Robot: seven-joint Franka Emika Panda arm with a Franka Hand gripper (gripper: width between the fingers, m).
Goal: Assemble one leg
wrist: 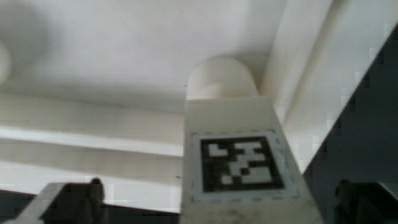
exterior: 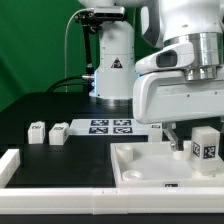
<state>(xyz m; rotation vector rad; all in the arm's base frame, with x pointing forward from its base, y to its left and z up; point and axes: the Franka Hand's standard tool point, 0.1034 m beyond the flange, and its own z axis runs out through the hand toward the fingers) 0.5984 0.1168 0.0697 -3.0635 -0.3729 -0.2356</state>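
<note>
Nearest the exterior camera lies a long white border bar (exterior: 60,176) along the front of the black surface (exterior: 50,108), with a short bar end (exterior: 8,165) at the exterior view's left. Behind it sits the large white tray-like tabletop (exterior: 135,165). One leg (exterior: 205,144) stands upright on the tabletop at the exterior view's right, long axis vertical, tag face toward the camera. In the wrist view the same leg (wrist: 228,130) runs lengthwise away from the lens, rounded end far, square tag close. Pincer (exterior: 183,140) hangs over the tabletop around the leg; fingers (wrist: 71,200) stand apart on either side of the leg, no contact visible, nothing clamped. Two more small tagged legs (exterior: 37,133) and (exterior: 60,131) lie on the surface at the exterior view's left, well apart from the tabletop. Marker board (exterior: 110,126) lies flat behind the tabletop, in front of the robot base (exterior: 112,70).
</note>
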